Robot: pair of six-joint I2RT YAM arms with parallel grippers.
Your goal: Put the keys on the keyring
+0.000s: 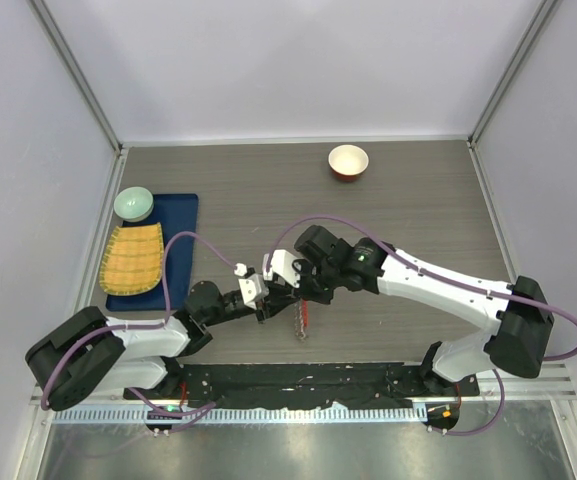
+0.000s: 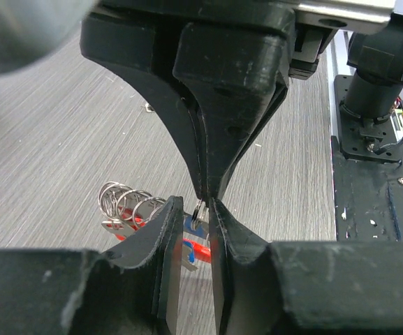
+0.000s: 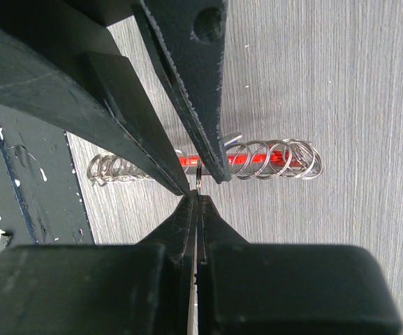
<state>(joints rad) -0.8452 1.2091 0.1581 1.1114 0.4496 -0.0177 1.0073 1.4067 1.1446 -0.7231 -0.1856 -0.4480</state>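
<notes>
- Held up in the air near the middle of the bench's (image 1: 418, 210) near edge, the keyring (image 1: 303, 320) is showing a red bar inside a coil of shiny wire loops.
- Just over it, the right tool (image 3: 196, 201) is pinching a small silvery ring (image 2: 200, 208), tips pressed together.
- The left tool (image 2: 198, 209) is showing a gap, with a blue-headed key (image 2: 189, 225) seen through it; whether it is gripping I cannot tell.
- Threading is seemingly under way; the next move is calling for fine alignment of thin, slippery metal.
</notes>
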